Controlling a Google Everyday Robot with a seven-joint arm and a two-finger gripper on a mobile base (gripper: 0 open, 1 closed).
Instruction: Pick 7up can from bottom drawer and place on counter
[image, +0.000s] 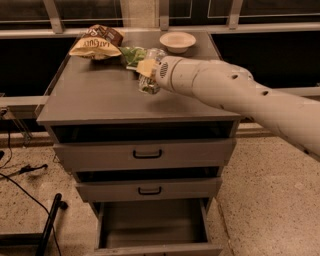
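Observation:
The 7up can (148, 86) is held tilted above the counter (95, 97), just behind its middle. My gripper (148, 75) comes in from the right on a long white arm and holds the can from the side, shut on it; a yellowish finger (145, 67) shows against the can's upper left. The can's base is off the counter surface. Below, the bottom drawer (150, 222) is pulled open, and its grey floor shows nothing inside. The two upper drawers are slightly ajar.
A brown and yellow chip bag (95, 45) lies at the counter's back left, with a green snack bag (131, 54) beside it just behind the can. A white bowl (177, 41) sits at the back right. Cables and a black pole (50, 225) lie on the floor at left.

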